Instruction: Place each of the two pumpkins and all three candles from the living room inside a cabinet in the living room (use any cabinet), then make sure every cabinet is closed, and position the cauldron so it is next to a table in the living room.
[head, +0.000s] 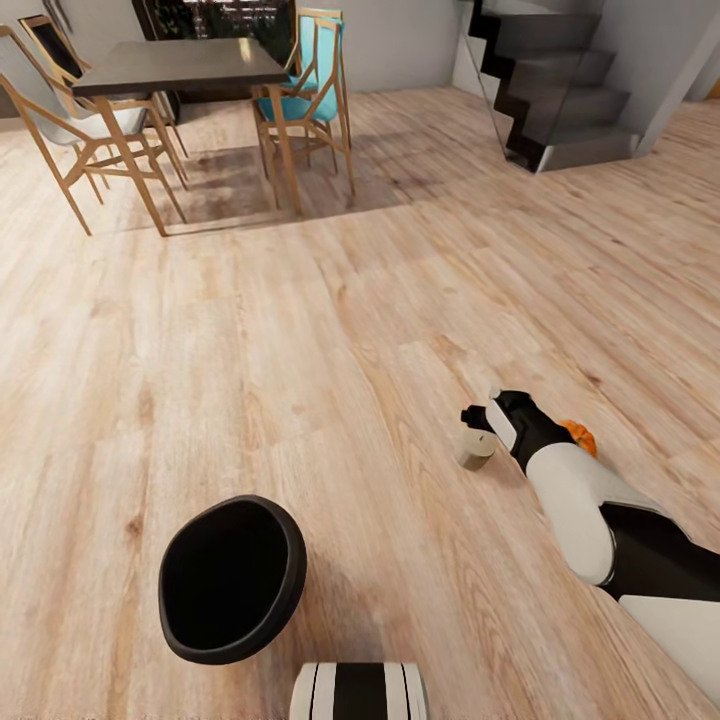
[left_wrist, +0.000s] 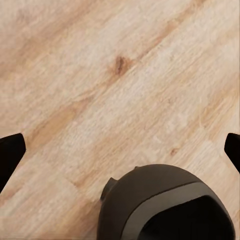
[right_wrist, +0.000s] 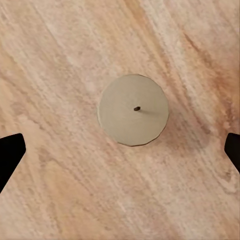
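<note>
A tan candle (head: 476, 448) stands upright on the wood floor at the right. My right gripper (head: 482, 420) hovers just above it, open, with nothing between its fingers. From the right wrist camera I look straight down on the candle (right_wrist: 133, 109), its flat top and wick between the spread fingertips (right_wrist: 11, 152). A bright-orange pumpkin (head: 580, 436) peeks out from behind my right arm. The black cauldron (head: 232, 578) sits on the floor at the lower left. In the left wrist view the cauldron (left_wrist: 165, 205) lies below my open left gripper (left_wrist: 120, 150). The cabinet is out of view.
A dark dining table (head: 180, 65) with wooden chairs, one with a teal seat (head: 305, 95), stands at the far left. A grey staircase (head: 560, 90) rises at the far right. Wide wood floor (head: 330, 320) stretches between them.
</note>
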